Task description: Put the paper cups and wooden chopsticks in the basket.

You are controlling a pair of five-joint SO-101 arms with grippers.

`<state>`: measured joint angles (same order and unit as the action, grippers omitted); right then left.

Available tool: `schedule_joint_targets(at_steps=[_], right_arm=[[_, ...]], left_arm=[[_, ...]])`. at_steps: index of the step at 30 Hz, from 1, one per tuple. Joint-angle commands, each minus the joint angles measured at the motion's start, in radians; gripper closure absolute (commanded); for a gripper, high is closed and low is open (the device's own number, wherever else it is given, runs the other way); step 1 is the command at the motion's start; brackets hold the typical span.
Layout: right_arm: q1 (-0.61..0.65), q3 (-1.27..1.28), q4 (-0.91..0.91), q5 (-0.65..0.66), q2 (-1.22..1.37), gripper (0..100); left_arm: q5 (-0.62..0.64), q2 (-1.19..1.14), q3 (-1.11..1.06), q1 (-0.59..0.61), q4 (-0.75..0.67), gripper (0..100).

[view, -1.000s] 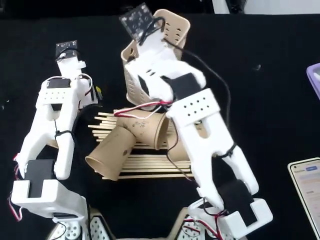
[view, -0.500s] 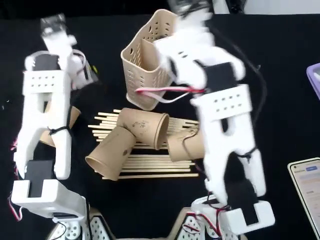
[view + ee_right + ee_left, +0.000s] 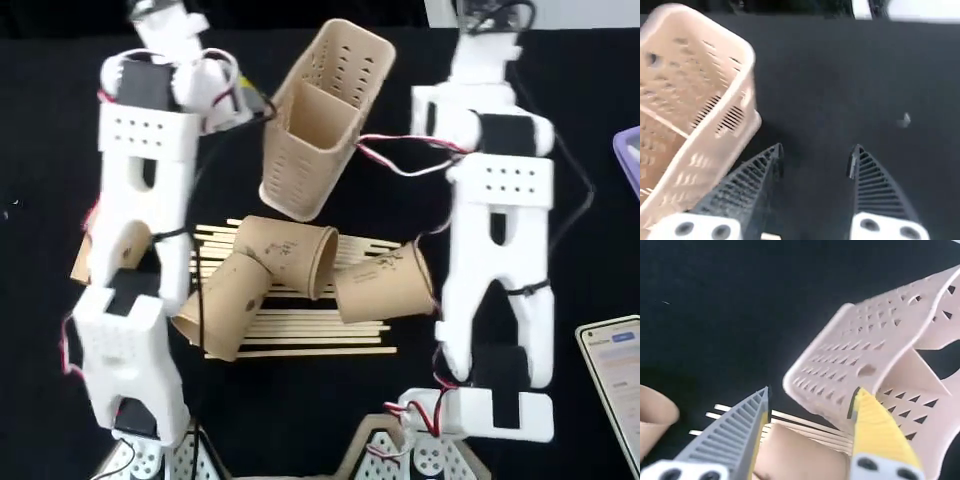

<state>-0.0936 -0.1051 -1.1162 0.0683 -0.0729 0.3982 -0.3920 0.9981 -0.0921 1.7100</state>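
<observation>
The beige perforated basket (image 3: 320, 120) lies tilted at the back of the black table, its mouth facing up and right. Three paper cups (image 3: 285, 255) (image 3: 225, 305) (image 3: 385, 285) lie on their sides over a spread of wooden chopsticks (image 3: 300, 335). Another cup (image 3: 100, 255) sits at the left, partly behind the left arm. My left gripper (image 3: 810, 400) is open, right by the basket's (image 3: 875, 360) lower left wall, above a cup (image 3: 800, 452) and the chopsticks (image 3: 790, 417). Open and holding nothing, my right gripper (image 3: 815, 155) hovers over bare table to the right of the basket (image 3: 690, 100).
A phone (image 3: 610, 370) lies at the table's right edge and a purple object (image 3: 630, 150) sits above it. The right arm (image 3: 500, 190) stands tall to the right of the cups, the left arm (image 3: 145, 190) to their left.
The right arm swung off the basket to the right. The left arm stretched toward the basket's left side. The basket tipped and shifted slightly right.
</observation>
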Motion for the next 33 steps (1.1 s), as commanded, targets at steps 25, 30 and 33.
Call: schedule_joint_targets(at_steps=[25,30,33], right_arm=[[-0.146,0.154,0.023,0.029,-0.199,78.6],[-0.137,0.232,0.025,0.029,-0.295,78.6],[-0.137,0.249,0.026,0.029,-0.323,78.6]], left_arm=[[0.028,-0.08,0.151,-0.079,0.051,73],[0.028,-0.089,0.085,-0.07,0.049,73],[0.021,-0.089,0.05,-0.071,0.049,73]])
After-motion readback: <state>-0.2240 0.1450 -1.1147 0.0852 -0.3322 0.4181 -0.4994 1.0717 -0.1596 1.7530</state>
